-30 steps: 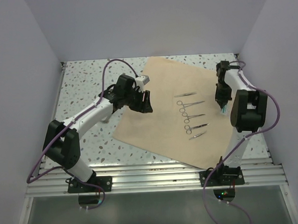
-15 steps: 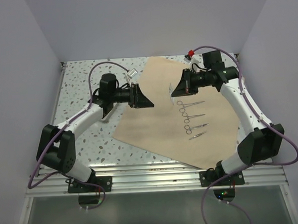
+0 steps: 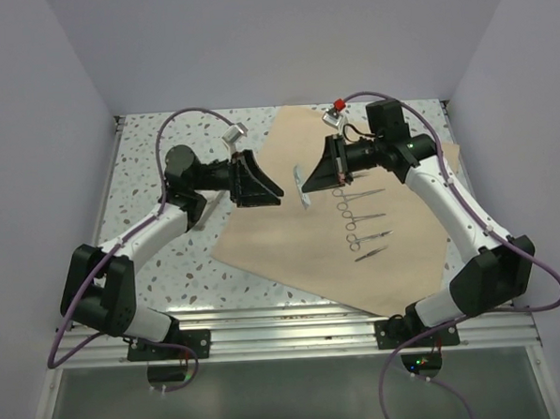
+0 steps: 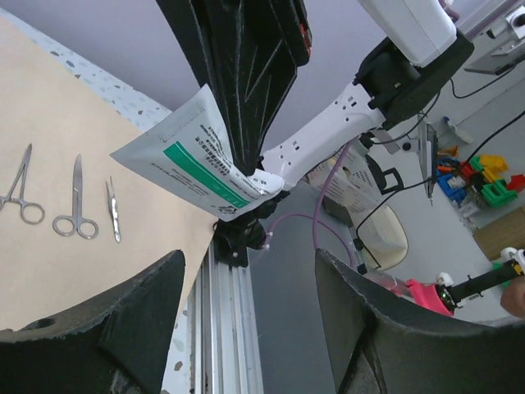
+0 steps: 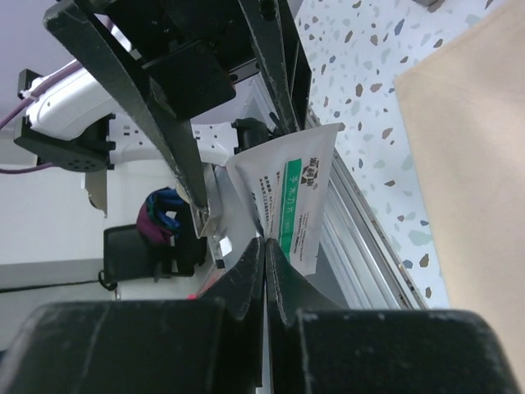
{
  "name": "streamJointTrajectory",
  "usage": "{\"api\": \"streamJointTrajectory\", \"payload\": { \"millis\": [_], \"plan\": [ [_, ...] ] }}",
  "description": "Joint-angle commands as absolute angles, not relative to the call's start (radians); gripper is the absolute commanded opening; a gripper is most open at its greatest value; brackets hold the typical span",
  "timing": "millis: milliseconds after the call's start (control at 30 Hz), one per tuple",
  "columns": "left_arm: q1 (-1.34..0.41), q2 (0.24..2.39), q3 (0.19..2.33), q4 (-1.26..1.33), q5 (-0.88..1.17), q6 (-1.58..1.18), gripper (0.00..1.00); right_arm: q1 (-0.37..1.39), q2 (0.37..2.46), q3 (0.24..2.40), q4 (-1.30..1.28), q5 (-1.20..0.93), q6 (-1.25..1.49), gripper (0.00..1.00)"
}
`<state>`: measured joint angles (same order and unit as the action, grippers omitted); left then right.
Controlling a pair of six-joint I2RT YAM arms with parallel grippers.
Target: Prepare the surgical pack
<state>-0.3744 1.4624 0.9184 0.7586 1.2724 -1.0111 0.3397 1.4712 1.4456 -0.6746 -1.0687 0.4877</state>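
- Right arm has swung in from the table's (image 3: 155, 146) right edge. Its right fingers (image 5: 264, 261) are clenched on a flat white pouch (image 4: 197, 164) with a green stripe, held in the air over the wrap sheet's far-left part.
- Left fingers (image 3: 273, 193) have spread wider and are released, facing the pouch. I'd guess a handoff or a tear-open comes next.
- The tan, papery wrap sheet (image 3: 282, 252) lies flat mid-table, with thin steel instruments (image 3: 360, 215) in a row on it.

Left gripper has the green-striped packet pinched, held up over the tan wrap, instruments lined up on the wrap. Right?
Wrong arm: the right gripper has the green-striped packet pinched, as the right wrist view shows. The left gripper is open, with nothing between its fingers. The rest holds: the packet is up over the tan wrap, with the instruments lined up on the wrap.
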Motion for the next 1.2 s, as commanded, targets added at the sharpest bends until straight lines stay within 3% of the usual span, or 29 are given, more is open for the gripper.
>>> {"api": "streamJointTrajectory", "payload": {
  "millis": [0, 233, 800, 1067, 1167],
  "plan": [
    [-0.365, 1.454, 0.91, 0.945, 1.307, -1.078, 0.69, 0.339, 1.405, 1.437, -0.615, -1.132, 0.548, 0.0],
    [-0.367, 1.485, 0.897, 1.084, 1.301, -1.146, 0.72, 0.345, 1.351, 1.376, -0.45, -1.177, 0.692, 0.0],
    [-0.453, 1.634, 0.966, 1.451, 1.141, -1.407, 0.77, 0.374, 1.384, 1.379, -0.402, -1.192, 0.727, 0.0],
    [-0.454, 1.686, 0.965, 1.704, 1.128, -1.607, 0.67, 0.373, 1.388, 1.364, -0.402, -1.189, 0.718, 0.0],
    [-0.453, 1.7, 0.966, 1.779, 1.118, -1.655, 0.58, 0.374, 1.391, 1.365, -0.406, -1.181, 0.71, 0.0]
  ]
}}
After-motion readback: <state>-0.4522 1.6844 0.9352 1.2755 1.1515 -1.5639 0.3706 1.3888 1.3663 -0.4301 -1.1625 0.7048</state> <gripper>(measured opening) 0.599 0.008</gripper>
